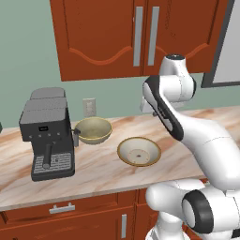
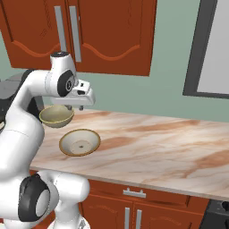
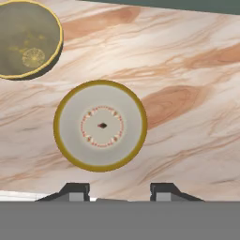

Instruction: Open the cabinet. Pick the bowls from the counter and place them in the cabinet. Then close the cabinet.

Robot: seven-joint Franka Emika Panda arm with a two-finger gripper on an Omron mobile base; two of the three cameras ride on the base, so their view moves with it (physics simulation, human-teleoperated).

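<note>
Crowding deep bowl [image 1: 93, 130]: coffee machine [image 1: 47, 133]

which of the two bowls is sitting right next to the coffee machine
The deep rounded bowl, beside the black coffee machine. The shallower bowl lies apart, nearer the counter's front edge.

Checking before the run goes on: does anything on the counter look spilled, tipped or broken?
Nothing stands out. Both bowls, deep and shallow, sit upright and whole on the counter; cabinet doors are shut.
</note>
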